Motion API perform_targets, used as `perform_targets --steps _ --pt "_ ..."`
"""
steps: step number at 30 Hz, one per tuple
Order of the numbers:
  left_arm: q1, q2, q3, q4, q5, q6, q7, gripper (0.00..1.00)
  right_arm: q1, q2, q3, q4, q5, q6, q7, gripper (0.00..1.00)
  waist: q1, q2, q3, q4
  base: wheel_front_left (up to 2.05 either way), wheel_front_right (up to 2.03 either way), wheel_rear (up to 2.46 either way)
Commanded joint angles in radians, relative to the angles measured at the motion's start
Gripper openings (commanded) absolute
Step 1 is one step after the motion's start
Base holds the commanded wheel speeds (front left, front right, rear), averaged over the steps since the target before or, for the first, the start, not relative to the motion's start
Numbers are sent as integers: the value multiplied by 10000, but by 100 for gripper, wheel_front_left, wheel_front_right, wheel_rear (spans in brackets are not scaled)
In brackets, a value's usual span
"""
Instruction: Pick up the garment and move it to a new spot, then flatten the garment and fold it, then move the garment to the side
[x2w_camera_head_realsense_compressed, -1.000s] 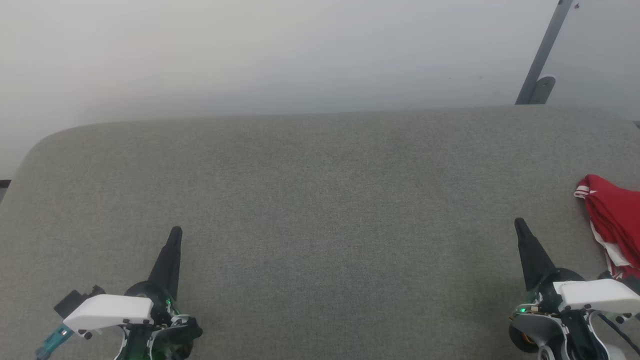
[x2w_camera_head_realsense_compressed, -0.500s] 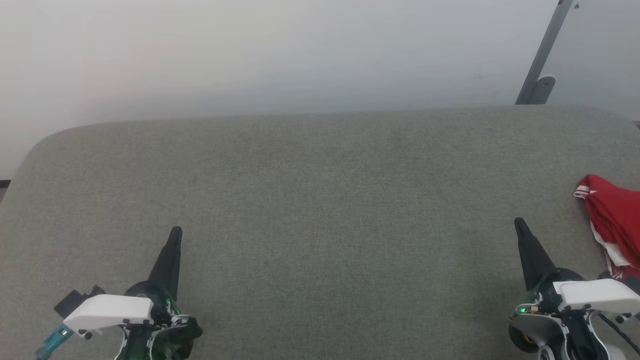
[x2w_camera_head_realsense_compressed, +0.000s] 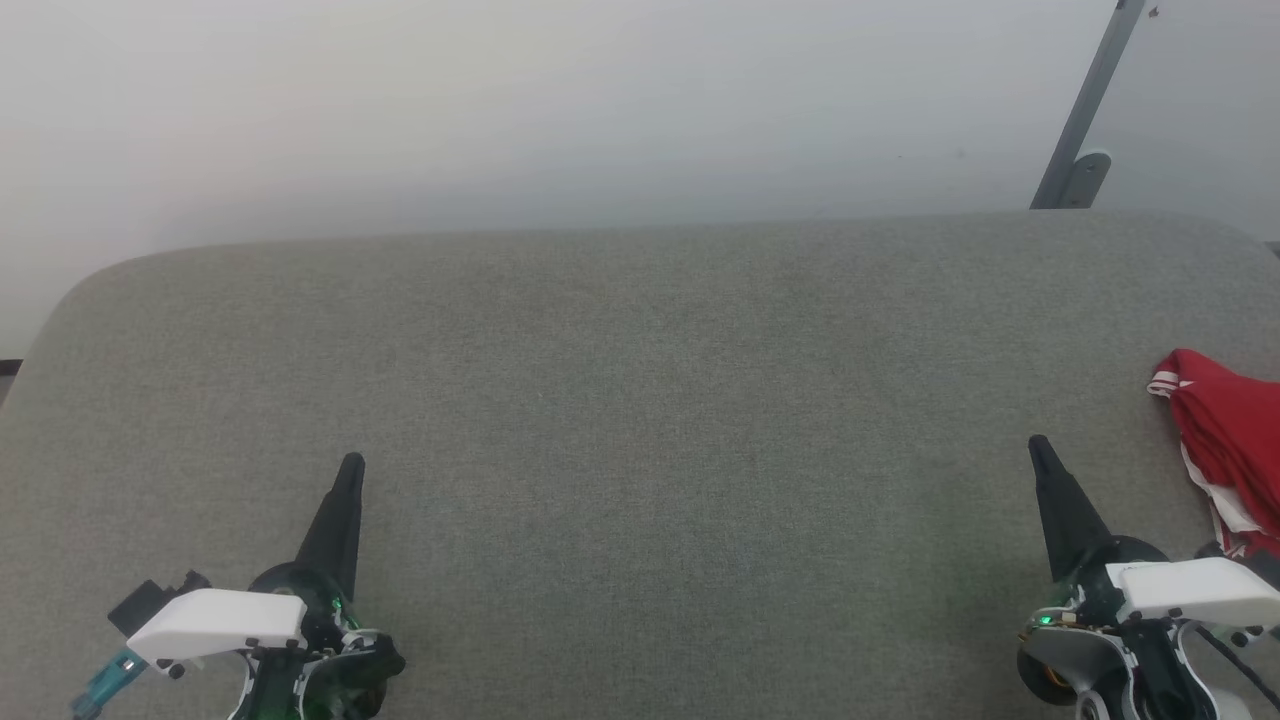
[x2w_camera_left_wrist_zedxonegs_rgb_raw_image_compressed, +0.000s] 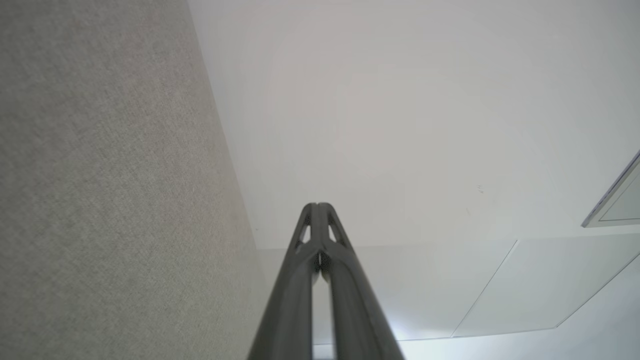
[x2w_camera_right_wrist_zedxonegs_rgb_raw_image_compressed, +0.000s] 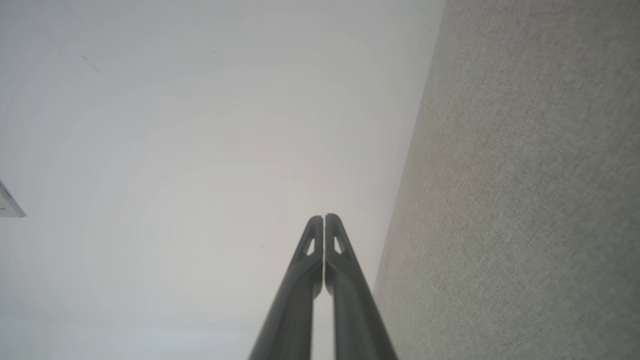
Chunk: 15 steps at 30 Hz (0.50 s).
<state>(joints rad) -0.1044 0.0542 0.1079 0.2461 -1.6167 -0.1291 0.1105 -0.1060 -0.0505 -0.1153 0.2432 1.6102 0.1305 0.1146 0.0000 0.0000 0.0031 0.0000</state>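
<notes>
The garment (x2w_camera_head_realsense_compressed: 1228, 430), red with white striped trim, lies bunched at the far right edge of the head view, partly cut off by the frame. My right gripper (x2w_camera_head_realsense_compressed: 1039, 446) hovers just left of it, apart from the cloth, its fingers pressed together and holding nothing. Far across the surface, my left gripper (x2w_camera_head_realsense_compressed: 352, 463) rests at the lower left, also shut and empty. In the left wrist view my left gripper (x2w_camera_left_wrist_zedxonegs_rgb_raw_image_compressed: 317, 205) points at the pale wall, tips touching. The right wrist view has my right gripper (x2w_camera_right_wrist_zedxonegs_rgb_raw_image_compressed: 324, 216) likewise closed against the wall backdrop.
A grey fabric-covered table (x2w_camera_head_realsense_compressed: 640, 400) with rounded far corners spans the head view. Behind it stands a pale wall, with a grey metal bracket (x2w_camera_head_realsense_compressed: 1085, 120) at the upper right.
</notes>
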Motion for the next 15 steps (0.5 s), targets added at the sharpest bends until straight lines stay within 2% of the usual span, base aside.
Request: perform_targets --steps 1,15 --pt "-97 -19 51 -4 18 -28 36 0 -60 34 -1 32 39 4 35 0 0 0 0 0 0 0 0" --pt "-98 -26 57 -4 31 -28 44 0 -60 34 1 32 42 4 31 0 0 0 0 0 0 0 0"
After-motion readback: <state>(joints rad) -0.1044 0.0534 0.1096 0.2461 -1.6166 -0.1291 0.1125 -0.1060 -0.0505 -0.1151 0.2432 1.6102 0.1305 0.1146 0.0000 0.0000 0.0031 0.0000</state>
